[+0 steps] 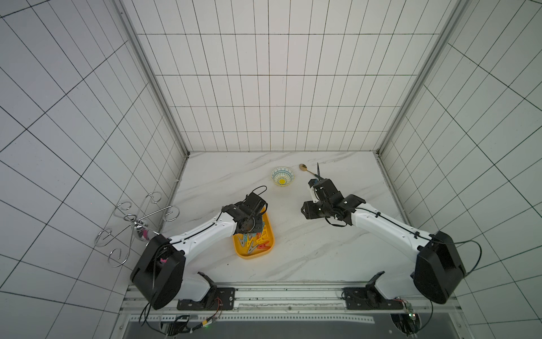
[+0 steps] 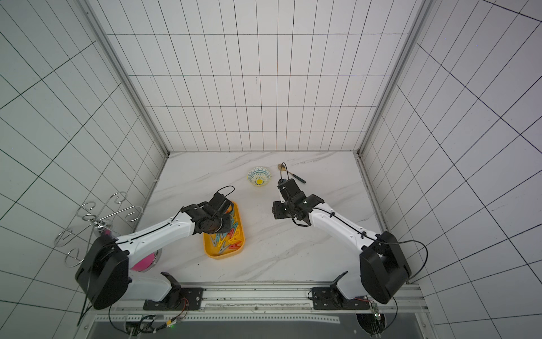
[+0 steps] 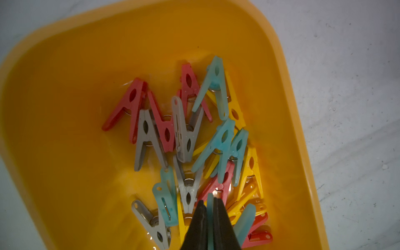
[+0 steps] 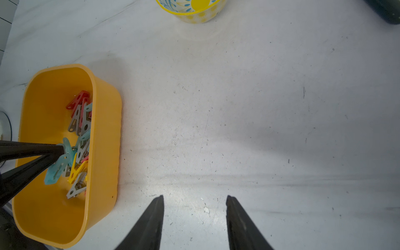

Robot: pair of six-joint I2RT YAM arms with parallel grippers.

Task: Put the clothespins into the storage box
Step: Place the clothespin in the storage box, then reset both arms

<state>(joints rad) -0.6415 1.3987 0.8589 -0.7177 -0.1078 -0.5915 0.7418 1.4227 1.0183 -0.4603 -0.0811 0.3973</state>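
Note:
The yellow storage box (image 1: 252, 257) (image 2: 223, 256) sits left of the table's middle and holds several red, yellow, teal and grey clothespins (image 1: 259, 241) (image 3: 184, 129) (image 4: 80, 121). My left gripper (image 3: 209, 202) (image 4: 61, 149) hangs over the box, shut on a teal clothespin (image 3: 210, 198) (image 4: 56, 167) that dangles just above the pile. In both top views the left wrist hides its fingertips. My right gripper (image 4: 194, 198) (image 1: 318, 185) stands open over bare table to the right of the box, with nothing between its fingers.
A small patterned bowl (image 1: 283, 176) (image 4: 190, 10) with a yellow centre stands at the back. A gold spoon (image 1: 303, 167) with a dark handle lies just right of it. A chrome wire rack (image 1: 137, 217) stands at the left wall.

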